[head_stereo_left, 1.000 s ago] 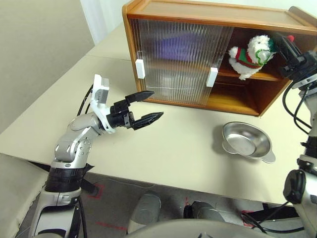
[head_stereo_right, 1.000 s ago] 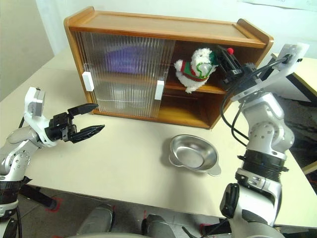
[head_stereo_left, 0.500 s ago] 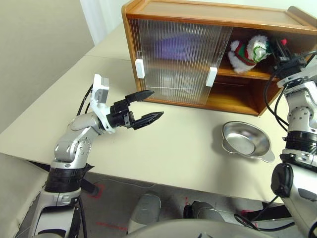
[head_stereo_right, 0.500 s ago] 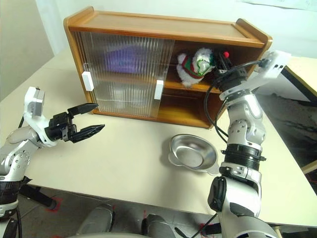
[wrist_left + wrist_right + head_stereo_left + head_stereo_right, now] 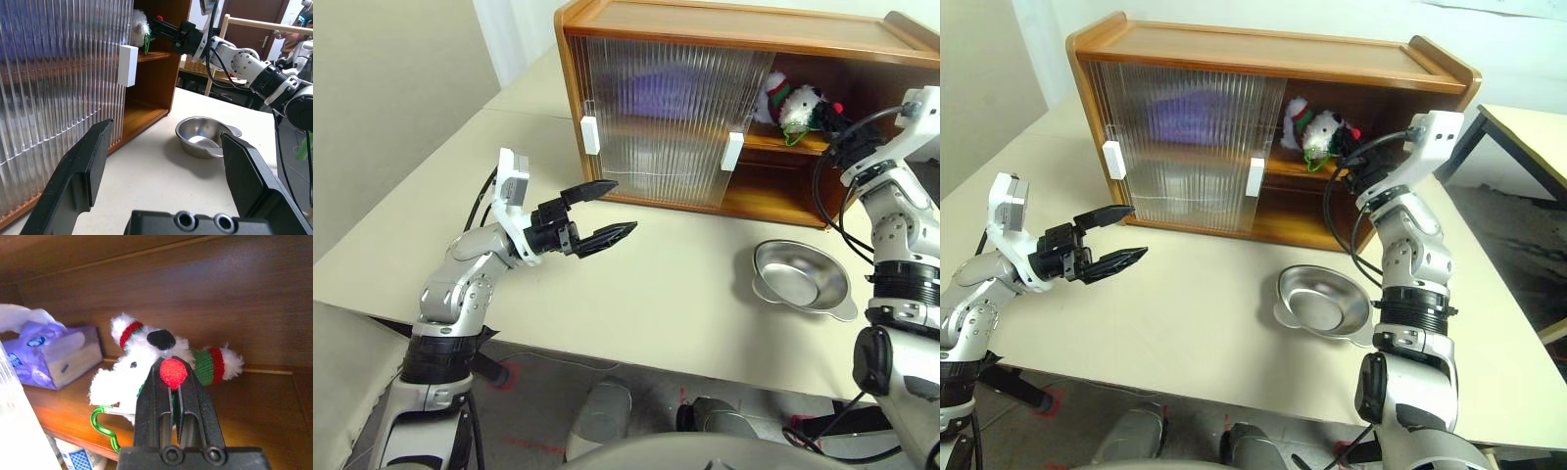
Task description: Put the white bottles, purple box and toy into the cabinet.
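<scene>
Toy [image 5: 146, 357]: clamped in your closed right gripper [image 5: 172, 377] over the shelf; purple box [image 5: 49, 357] beside it. Release pending.

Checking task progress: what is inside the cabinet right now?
On the cabinet's upper shelf, the toy lies gripped by the shut right gripper, beside the purple box. One white bottle shows below. The ribbed doors blur whatever is behind them.
</scene>
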You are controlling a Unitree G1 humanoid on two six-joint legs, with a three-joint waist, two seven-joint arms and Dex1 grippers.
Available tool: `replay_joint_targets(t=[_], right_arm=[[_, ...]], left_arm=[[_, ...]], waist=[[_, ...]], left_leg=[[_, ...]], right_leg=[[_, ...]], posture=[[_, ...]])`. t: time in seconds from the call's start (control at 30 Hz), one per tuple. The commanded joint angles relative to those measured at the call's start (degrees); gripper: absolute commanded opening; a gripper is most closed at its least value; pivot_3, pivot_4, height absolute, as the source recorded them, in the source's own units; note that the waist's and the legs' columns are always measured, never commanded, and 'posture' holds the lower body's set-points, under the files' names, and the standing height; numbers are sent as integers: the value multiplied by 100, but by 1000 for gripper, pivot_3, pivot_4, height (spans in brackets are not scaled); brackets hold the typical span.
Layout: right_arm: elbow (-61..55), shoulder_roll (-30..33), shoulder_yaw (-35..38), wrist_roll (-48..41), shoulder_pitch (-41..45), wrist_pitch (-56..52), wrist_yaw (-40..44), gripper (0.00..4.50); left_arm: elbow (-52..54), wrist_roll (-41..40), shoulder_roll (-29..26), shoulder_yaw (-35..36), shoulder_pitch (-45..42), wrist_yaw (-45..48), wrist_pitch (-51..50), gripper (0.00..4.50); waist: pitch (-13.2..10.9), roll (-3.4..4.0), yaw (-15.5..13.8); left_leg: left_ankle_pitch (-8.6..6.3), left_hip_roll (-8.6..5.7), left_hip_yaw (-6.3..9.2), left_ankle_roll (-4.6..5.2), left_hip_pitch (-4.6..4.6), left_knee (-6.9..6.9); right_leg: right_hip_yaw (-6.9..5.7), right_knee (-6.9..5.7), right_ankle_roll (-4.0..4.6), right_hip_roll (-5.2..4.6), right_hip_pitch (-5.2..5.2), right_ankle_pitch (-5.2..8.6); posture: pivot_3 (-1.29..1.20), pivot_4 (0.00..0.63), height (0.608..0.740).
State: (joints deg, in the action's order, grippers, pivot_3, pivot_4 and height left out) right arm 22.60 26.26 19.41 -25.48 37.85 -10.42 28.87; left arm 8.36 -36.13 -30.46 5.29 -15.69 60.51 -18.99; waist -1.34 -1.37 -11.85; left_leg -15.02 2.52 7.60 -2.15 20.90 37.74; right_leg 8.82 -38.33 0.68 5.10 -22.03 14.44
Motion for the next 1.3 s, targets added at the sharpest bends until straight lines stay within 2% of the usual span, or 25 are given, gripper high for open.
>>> replay_joint_targets(t=[0.03,0.13,0.23,0.43,0.57,0.67,0.87,0.93,1.2,1.3], right_arm=[[422,-52,-131,315,144,96,-267,20],[718,-78,-167,490,301,244,-434,20],[1027,-85,-200,656,463,390,-566,781],[1366,-45,-197,818,646,597,-665,2920],[1429,7,-222,897,684,685,-637,4432],[1361,57,-210,896,673,710,-598,4474],[372,240,-222,627,264,320,-120,4474],[-134,311,-206,415,35,17,95,4474],[-2008,923,-32,-657,-1005,-1435,985,4474],[-2539,1363,153,-1253,-1575,-2123,1533,4474]], left_arm=[[102,-39,-3,-28,29,-4,-51,4500],[116,-42,-8,-26,42,-7,-54,4500],[134,-45,-13,-23,61,-18,-60,4500],[176,-67,-21,-10,95,-52,-68,4500],[175,-73,-29,-13,94,-52,-72,4500],[163,-70,-28,-22,78,-43,-73,4500],[126,-54,-29,-53,44,-10,-68,4500],[123,-51,-36,-53,42,1,-65,4500],[94,-46,-54,-42,24,38,-61,4500],[87,-47,-50,-45,18,47,-64,4500]], waist=[[0,0,1],[0,1,-2],[0,0,-8],[-2,2,-6],[-3,3,-16],[-4,4,-26],[-5,6,-30],[-5,5,-30],[-5,5,-45],[-7,2,-62]], left_leg=[[0,3,1,0,0,-1],[0,7,2,0,1,-2],[0,12,2,0,6,-7],[-1,19,-11,-1,18,-23],[1,18,-11,2,17,-22],[2,21,-6,4,17,-23],[2,19,-8,4,46,-23],[1,14,-12,2,46,-24],[0,-11,-33,-6,63,-18],[2,-15,-35,-12,62,-3]], right_leg=[[0,0,-1,0,-3,-1],[1,0,-1,0,-9,-3],[3,0,0,-1,-15,-4],[5,2,40,-2,-37,-24],[7,6,6,-2,-38,-18],[8,5,6,-3,-39,-19],[7,6,19,-2,-63,-23],[7,6,59,-1,-61,-35],[0,8,19,1,-50,-22],[-1,8,39,2,-38,7]], posture=[[254,37,740],[256,38,740],[259,39,740],[262,39,740],[259,37,740],[255,37,740],[248,37,740],[246,37,740],[241,35,740],[238,37,740]])
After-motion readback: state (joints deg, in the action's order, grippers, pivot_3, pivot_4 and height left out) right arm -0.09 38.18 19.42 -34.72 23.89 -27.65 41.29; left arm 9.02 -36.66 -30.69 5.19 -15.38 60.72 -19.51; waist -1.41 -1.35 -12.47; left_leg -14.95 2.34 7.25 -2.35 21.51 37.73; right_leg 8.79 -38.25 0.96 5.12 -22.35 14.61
